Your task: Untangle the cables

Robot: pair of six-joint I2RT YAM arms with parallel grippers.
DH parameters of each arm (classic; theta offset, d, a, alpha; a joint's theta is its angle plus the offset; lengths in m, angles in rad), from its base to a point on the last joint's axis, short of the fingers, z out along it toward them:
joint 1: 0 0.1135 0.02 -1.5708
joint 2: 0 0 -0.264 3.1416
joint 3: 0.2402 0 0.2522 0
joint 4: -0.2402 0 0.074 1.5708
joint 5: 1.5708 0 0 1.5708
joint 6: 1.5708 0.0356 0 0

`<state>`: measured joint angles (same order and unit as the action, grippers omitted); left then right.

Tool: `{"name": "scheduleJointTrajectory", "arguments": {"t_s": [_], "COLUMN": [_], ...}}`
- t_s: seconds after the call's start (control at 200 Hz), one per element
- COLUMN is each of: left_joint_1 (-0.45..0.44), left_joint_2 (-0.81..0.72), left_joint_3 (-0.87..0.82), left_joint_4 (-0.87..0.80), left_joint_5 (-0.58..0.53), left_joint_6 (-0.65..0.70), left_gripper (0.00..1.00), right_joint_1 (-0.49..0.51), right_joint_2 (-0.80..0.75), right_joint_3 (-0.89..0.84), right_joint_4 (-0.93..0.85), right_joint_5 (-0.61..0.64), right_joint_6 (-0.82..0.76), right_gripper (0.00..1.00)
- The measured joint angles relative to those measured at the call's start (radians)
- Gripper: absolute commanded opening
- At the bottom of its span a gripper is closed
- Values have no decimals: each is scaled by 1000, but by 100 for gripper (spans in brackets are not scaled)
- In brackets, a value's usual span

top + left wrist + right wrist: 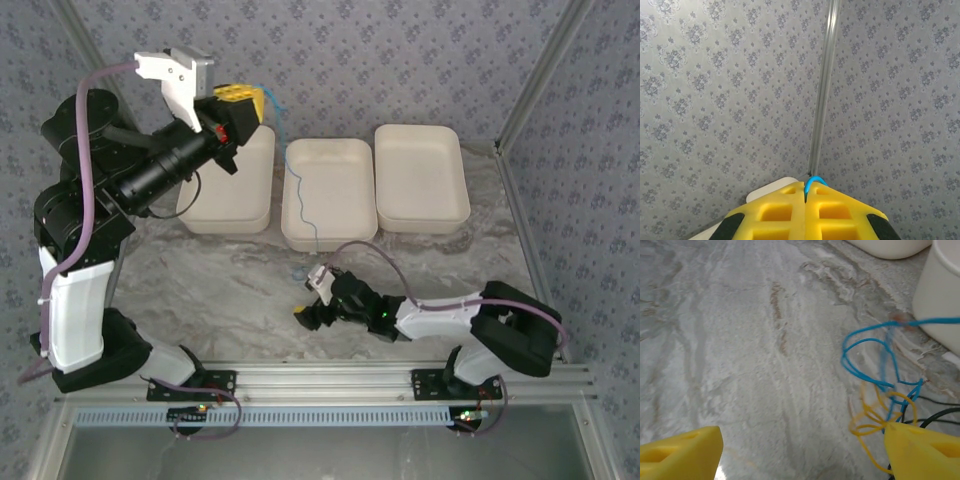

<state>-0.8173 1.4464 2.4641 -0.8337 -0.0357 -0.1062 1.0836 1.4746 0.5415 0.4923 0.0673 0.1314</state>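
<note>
1. The blue cable (300,190) runs down from the left gripper (806,192), whose jaws are clamped on its top end.
2. Its lower loops knot with the yellow cable (870,427) and the black cable (935,415) just ahead of the right gripper's (805,455) right finger.
3. That gripper stands wide, holding nothing.
4. By my judgement, little is done: all three cords remain to be separated.

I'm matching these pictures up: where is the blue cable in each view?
Top external: the blue cable runs from the raised left pincer down over the middle tray.
Left wrist: a small loop pinched at bottom centre.
Right wrist: loops right of centre, beside a tray.
Shared landmark: the white trays.
</note>
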Motion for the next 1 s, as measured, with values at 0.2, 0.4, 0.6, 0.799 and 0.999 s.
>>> {"name": "scheduleJointTrajectory", "arguments": {"t_s": [0.2,0.4,0.6,0.799,0.999], "left_joint_1": [33,64,77,85,98], "left_joint_2": [5,9,5,2,-5], "left_joint_3": [0,17,-3,-24,-24], "left_joint_4": [-1,-5,-7,-10,-19], "left_joint_5": [-18,-50,-57,-64,-75], "left_joint_6": [14,43,50,66,73], "left_gripper": [0,0,0,0,0], "right_joint_1": [14,50,58,61,57], "right_joint_2": [37,60,195,328,410], "right_joint_3": [21,60,169,273,351], "right_joint_4": [77,85,93,80,58], "right_joint_5": [83,119,134,129,127], "right_joint_6": [-7,-19,-34,-43,-27], "right_gripper": [84,85,85,82,68]}}
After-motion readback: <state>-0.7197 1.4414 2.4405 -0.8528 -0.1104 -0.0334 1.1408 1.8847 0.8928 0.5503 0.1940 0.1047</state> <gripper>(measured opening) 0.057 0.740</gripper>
